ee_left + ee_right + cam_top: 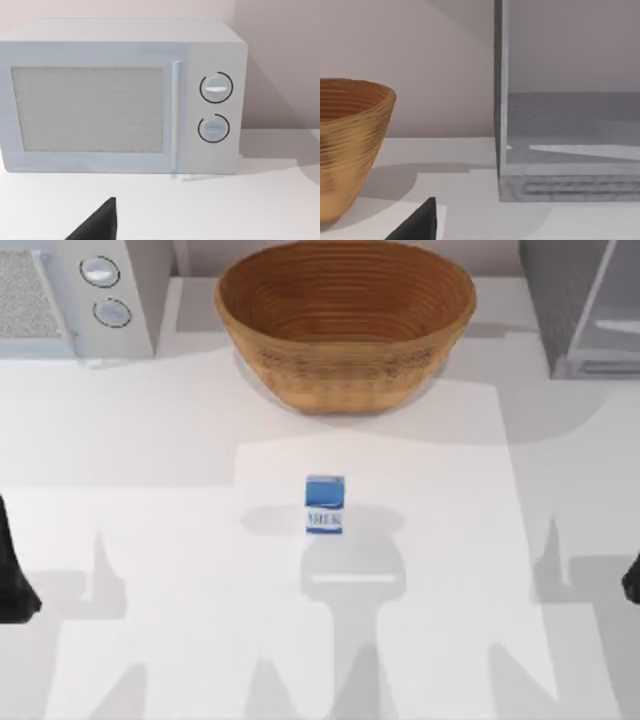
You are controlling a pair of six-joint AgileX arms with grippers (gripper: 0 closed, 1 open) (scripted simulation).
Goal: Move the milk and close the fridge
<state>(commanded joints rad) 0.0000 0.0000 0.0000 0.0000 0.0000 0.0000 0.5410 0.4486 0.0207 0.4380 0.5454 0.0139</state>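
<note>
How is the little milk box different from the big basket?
The milk is a small blue-and-white carton with straight sides; the basket is much bigger, brown, round and woven. The milk is closed on top, while the basket is open like a bowl. The milk stands mid-table; the basket sits farther back. Both rest upright on the white table.

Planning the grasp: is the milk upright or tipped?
Upright. In the top view the milk stands on the table, blue top facing up, "MILK" lettering on its front.
</note>
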